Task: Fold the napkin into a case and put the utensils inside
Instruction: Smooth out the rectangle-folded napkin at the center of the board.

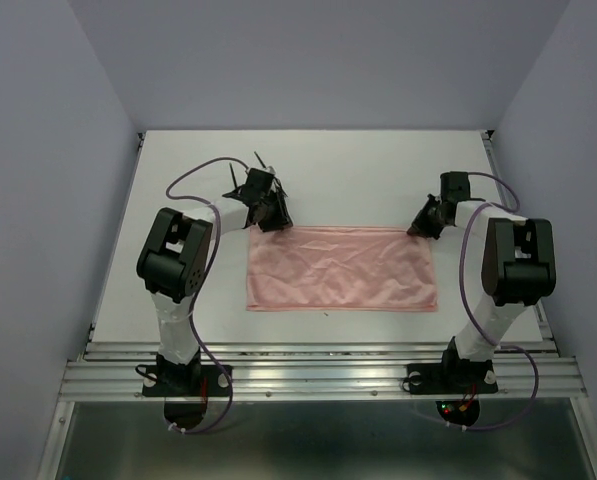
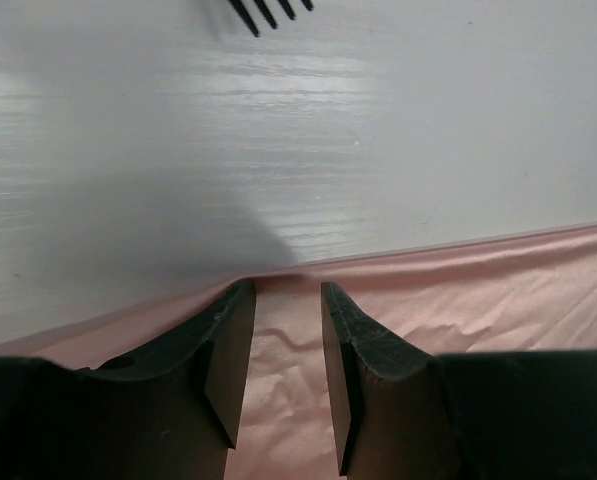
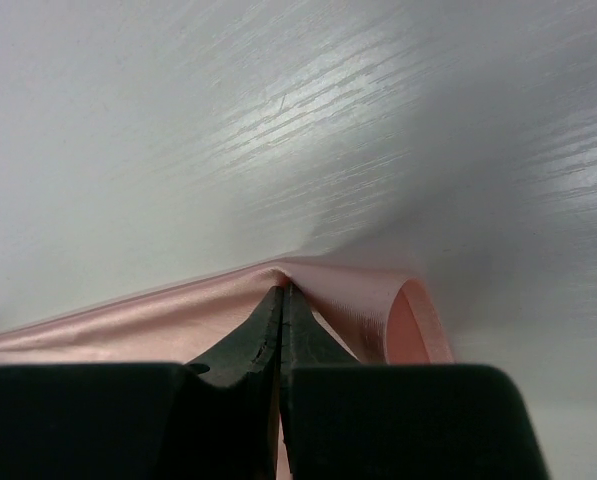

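The pink napkin [image 1: 340, 268] lies flat as a wide rectangle in the middle of the table. My left gripper [image 1: 271, 222] is at its far left corner. In the left wrist view its jaws [image 2: 283, 290] stand open over the napkin's [image 2: 458, 290] far edge, with cloth between them. My right gripper [image 1: 420, 228] is at the far right corner. In the right wrist view it [image 3: 281, 290] is shut on the napkin's [image 3: 158, 320] edge, and the cloth curls up beside it. Two slim black utensils [image 1: 261, 159] lie just beyond the left gripper. The fork's tines [image 2: 268, 12] show at the top of the left wrist view.
The white table [image 1: 358, 180] is walled by pale panels at the left, right and back. Purple cables [image 1: 193, 178] loop off both arms. A metal rail [image 1: 318, 375] runs along the near edge.
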Robot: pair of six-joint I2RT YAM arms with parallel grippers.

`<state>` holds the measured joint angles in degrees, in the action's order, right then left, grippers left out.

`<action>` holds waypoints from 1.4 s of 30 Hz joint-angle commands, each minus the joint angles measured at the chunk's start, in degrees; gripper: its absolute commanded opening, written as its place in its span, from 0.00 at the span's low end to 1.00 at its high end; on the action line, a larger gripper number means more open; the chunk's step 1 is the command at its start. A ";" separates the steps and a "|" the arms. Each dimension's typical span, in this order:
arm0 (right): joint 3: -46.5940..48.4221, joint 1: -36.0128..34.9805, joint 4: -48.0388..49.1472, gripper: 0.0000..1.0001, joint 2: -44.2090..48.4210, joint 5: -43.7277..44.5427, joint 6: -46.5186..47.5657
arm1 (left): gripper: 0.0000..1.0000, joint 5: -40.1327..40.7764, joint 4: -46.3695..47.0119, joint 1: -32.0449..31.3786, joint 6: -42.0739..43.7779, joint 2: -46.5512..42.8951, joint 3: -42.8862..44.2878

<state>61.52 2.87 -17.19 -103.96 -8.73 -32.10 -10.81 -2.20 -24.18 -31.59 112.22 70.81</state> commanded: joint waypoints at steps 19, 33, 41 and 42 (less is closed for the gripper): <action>-2.72 1.34 -3.29 0.01 2.80 13.30 3.27 | 0.45 16.17 -9.05 5.38 -2.06 -3.95 -5.94; -3.16 1.34 -5.92 0.01 8.24 18.05 3.27 | 0.45 19.77 -10.37 5.38 -3.91 -4.03 -5.94; -5.79 1.34 -9.61 0.35 14.75 13.75 4.23 | 0.46 18.46 -9.76 4.41 -4.26 -3.50 -5.33; -6.84 1.34 -9.79 0.38 15.10 12.52 4.41 | 0.46 18.37 -9.76 4.32 -4.18 -3.50 -5.24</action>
<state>57.21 3.81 -24.16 -91.37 6.39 -29.10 4.82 -4.67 -19.81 -36.42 107.70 66.15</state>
